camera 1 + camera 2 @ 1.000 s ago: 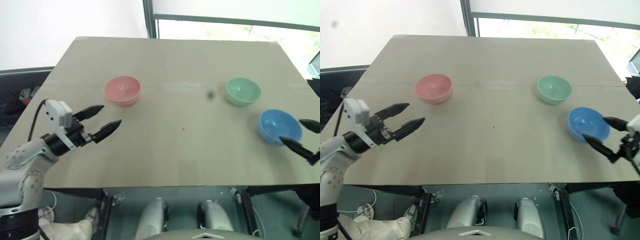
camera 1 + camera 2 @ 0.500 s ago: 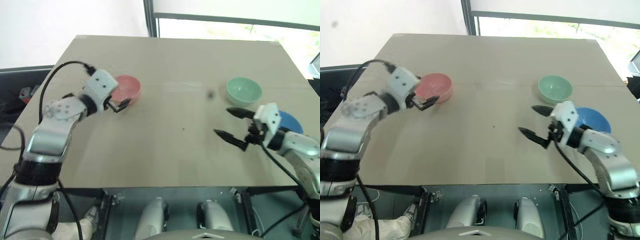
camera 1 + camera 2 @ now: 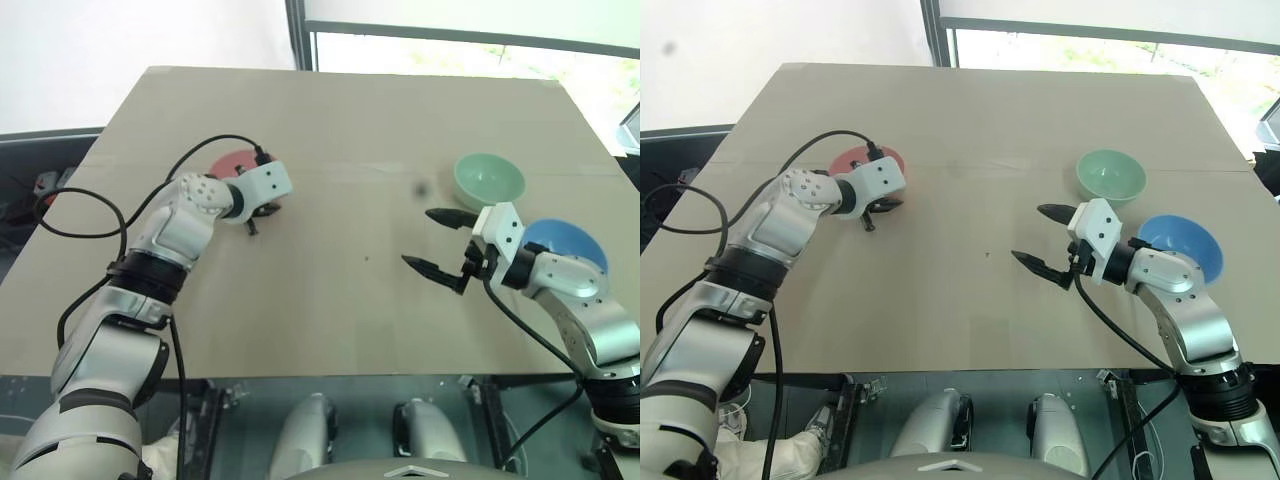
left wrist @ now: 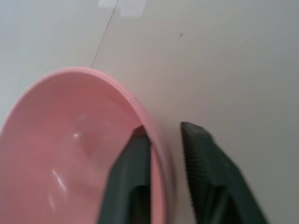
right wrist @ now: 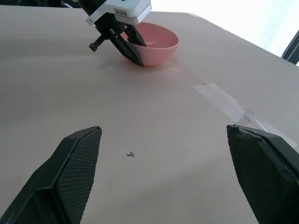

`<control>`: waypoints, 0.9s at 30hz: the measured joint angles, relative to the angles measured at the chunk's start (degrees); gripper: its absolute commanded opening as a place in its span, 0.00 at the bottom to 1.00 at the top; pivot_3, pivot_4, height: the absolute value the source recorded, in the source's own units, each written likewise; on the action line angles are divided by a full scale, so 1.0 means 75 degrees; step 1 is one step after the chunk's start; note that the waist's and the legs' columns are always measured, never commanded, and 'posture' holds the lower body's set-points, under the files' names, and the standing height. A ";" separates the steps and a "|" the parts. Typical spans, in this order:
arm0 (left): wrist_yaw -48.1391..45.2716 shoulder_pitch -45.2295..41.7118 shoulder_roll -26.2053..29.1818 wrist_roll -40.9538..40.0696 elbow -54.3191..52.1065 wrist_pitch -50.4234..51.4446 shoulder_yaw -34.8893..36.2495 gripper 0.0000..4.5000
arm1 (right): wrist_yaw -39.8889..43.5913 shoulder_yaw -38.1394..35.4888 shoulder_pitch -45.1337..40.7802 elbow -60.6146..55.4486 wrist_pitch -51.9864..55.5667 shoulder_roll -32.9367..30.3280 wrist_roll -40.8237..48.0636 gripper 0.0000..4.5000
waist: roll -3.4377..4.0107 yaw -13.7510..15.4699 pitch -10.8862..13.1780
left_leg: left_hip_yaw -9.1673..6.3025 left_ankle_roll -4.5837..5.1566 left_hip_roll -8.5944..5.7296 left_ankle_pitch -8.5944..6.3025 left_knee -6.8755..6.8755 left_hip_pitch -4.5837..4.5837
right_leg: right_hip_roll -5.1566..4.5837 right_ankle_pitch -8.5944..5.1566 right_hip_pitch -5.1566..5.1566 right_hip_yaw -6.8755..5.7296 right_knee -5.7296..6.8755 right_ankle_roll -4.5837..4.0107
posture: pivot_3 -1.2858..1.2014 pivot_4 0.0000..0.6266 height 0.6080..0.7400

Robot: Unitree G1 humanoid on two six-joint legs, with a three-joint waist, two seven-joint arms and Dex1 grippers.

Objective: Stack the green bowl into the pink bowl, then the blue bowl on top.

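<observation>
Left arm: reaches forward and inward over the counter, cable looped above the forearm. Left gripper: angled downward, fingers closed over the near rim of the pink bowl, one finger inside the wall, one outside.

Right arm: bent at the elbow, forearm running inward across the counter's right side. Right gripper: held about level above the surface, pointing toward the left arm; fingers spread wide, holding nothing.
</observation>
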 measured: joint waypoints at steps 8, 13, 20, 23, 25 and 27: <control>-0.2428 0.0912 0.0013 -0.1519 -0.2692 -0.0435 0.0166 0.01 | -0.0509 -0.0616 0.0777 -0.0661 0.0233 -0.0144 0.0032 1.00 | 0.0000 -0.0010 0.0002 | 0.0002 -0.0001 0.0005 0.0000 0.0005 0.0004 | -0.0003 0.0000 0.0002 0.0004 0.0000 -0.0001 | 0.52 0.24 1.00; -0.3075 0.1106 -0.0306 -0.1716 -0.3025 -0.1113 -0.0076 0.01 | -0.0754 -0.0833 0.1010 -0.0781 0.0353 -0.0256 0.0003 1.00 | 0.0000 0.0013 0.0002 | -0.0001 0.0000 0.0007 0.0000 0.0047 0.0024 | 0.0001 0.0000 0.0026 0.0008 0.0006 -0.0002 | 0.52 0.24 1.00; -0.3674 0.1042 -0.1075 -0.1698 -0.2350 -0.1713 -0.0604 0.55 | -0.1475 -0.0911 0.0890 -0.0381 0.0584 -0.0651 -0.0965 1.00 | 0.0000 -0.0002 0.0001 | 0.0002 0.0023 0.0002 -0.0012 0.0073 0.0018 | 0.0001 0.0002 0.0029 0.0022 0.0008 -0.0002 | 0.52 0.24 1.00; -0.3611 0.1026 -0.1224 -0.1854 -0.2341 -0.1633 -0.0416 0.82 | -0.1701 -0.0848 0.0380 0.0181 0.0723 -0.0830 -0.1461 1.00 | 0.0001 -0.0021 0.0002 | 0.0005 0.0023 0.0002 -0.0013 0.0070 0.0011 | 0.0001 0.0002 0.0021 0.0025 0.0007 -0.0002 | 0.52 0.24 1.00; -0.3478 0.1051 -0.1192 -0.2211 -0.2556 -0.1132 0.0019 0.82 | -0.1710 -0.0649 -0.0190 0.0800 0.0684 -0.0924 -0.1778 1.00 | 0.0001 -0.0049 0.0002 | 0.0006 0.0023 0.0006 -0.0013 0.0066 0.0013 | 0.0002 0.0002 0.0019 0.0027 0.0008 -0.0001 | 0.52 0.24 1.00; -0.3395 0.1144 -0.1046 -0.2691 -0.2873 -0.0415 0.0494 0.82 | -0.1677 -0.0358 -0.0681 0.1453 0.0539 -0.0932 -0.2062 1.00 | 0.0002 -0.0093 0.0002 | 0.0006 0.0022 0.0013 -0.0012 0.0063 0.0016 | 0.0004 0.0002 0.0018 0.0027 0.0009 -0.0001 | 0.52 0.24 1.00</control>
